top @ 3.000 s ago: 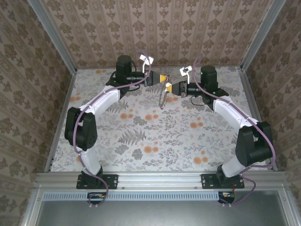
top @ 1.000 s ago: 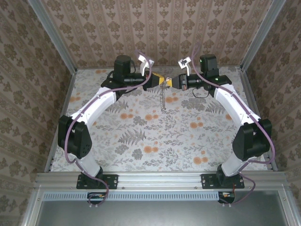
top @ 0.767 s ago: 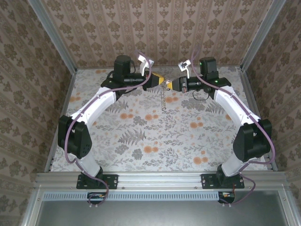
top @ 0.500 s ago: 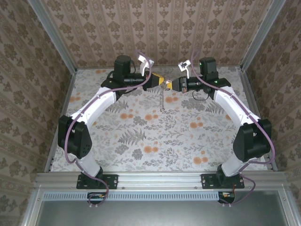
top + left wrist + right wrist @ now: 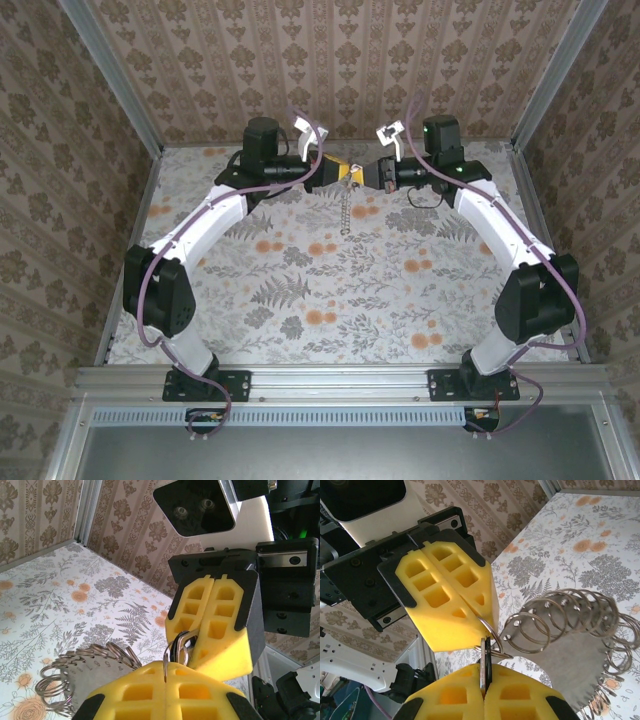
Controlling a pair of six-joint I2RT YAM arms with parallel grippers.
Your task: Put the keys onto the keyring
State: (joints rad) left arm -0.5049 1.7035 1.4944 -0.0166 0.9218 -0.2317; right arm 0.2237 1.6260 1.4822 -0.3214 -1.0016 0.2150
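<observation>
At the back middle of the table my two grippers meet tip to tip. My left gripper [image 5: 343,172] [image 5: 165,666] is shut on the keyring [image 5: 167,655] [image 5: 492,629], a thin metal split ring. From the ring hangs a chain of metal rings [image 5: 346,210] [image 5: 570,615] with a grey tag [image 5: 92,677]. My right gripper [image 5: 367,176] [image 5: 484,684] is shut on the keys [image 5: 485,669] [image 5: 174,650], a small dark flat piece with a pale metal side. That piece stands edge-on against the ring, and the ring's wire crosses it. I cannot tell whether it is threaded on.
Patterned walls [image 5: 330,60] stand close behind both grippers, with metal corner posts [image 5: 110,80] left and right. The floral table top [image 5: 320,290] lies below the hanging chain. The left arm's elbow [image 5: 160,290] and the right arm's elbow [image 5: 535,295] stand near the side walls.
My right gripper rose a little, staying at the left gripper's tips. The hanging chain swayed slightly. Both grippers stayed shut.
</observation>
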